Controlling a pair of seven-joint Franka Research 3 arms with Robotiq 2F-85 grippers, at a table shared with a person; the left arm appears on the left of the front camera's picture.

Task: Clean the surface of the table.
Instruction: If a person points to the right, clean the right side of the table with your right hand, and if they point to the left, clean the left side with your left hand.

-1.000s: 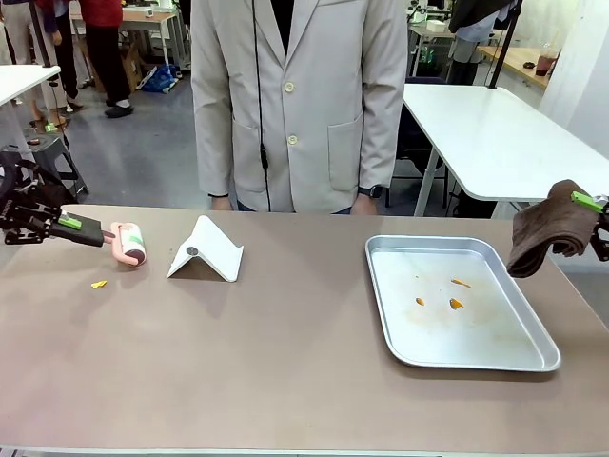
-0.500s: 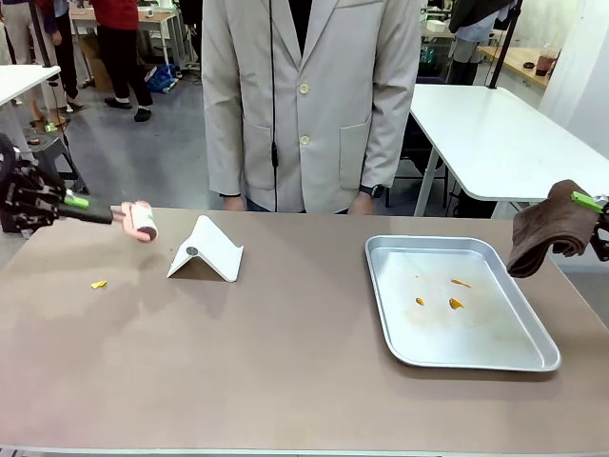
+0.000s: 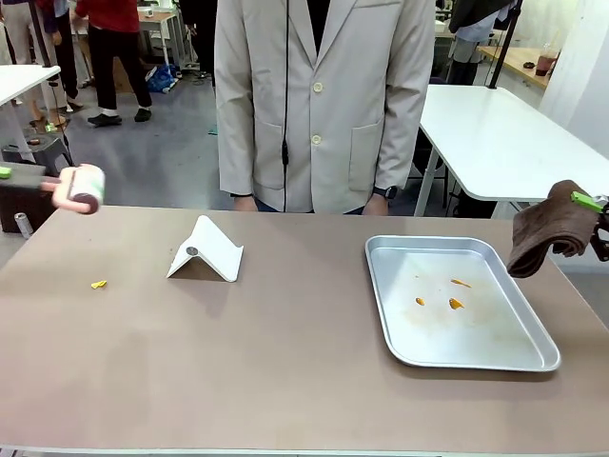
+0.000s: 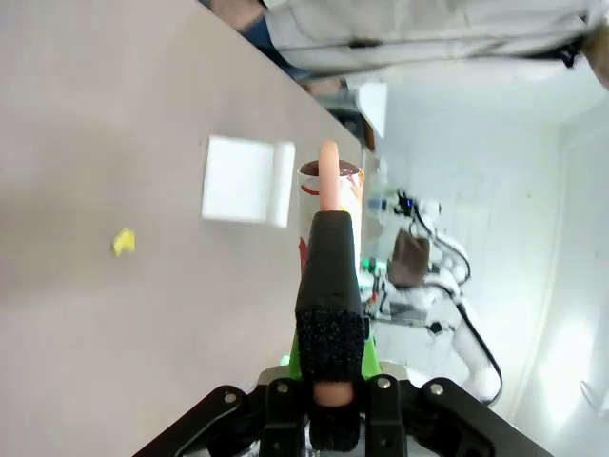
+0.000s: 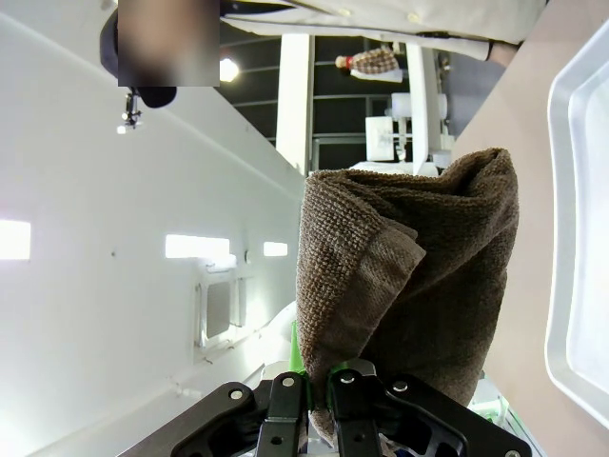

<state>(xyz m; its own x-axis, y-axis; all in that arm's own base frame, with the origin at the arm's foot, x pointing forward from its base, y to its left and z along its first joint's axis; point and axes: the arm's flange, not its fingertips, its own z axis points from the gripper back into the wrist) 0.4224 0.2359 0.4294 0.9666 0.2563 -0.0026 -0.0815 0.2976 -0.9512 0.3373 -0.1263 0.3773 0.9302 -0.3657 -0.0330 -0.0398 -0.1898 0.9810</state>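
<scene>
- The left gripper (image 4: 330,286) is clamped tight on the pink handle of a lint roller (image 3: 81,188). The roller head sticks out straight beyond its fingertips, held in the air off the table.
- The table (image 3: 285,381), with its brownish-taupe top, lies below both grippers and spreads between them.
- A yellow scrap (image 3: 98,284) lies on the table, below the left gripper and a little towards the right gripper.
- A white tent-shaped stand (image 3: 205,250) sits on the table farther out past the roller head. It is near the yellow scrap but apart from it.
- The right gripper (image 5: 314,395) is closed on a brown towel (image 3: 552,233). The towel hangs bunched from its green pads, in the air beside the table's edge.
- A silver metal tray (image 3: 373,276) rests on the table just inward of the right gripper, close to the hanging towel but not touching it.
- 3 small orange crumbs (image 3: 454,303) lie on the tray floor.
- A person in a beige coat (image 3: 324,95) stands at the table's far side, between the 2 grippers, with both hands low behind the table edge.
</scene>
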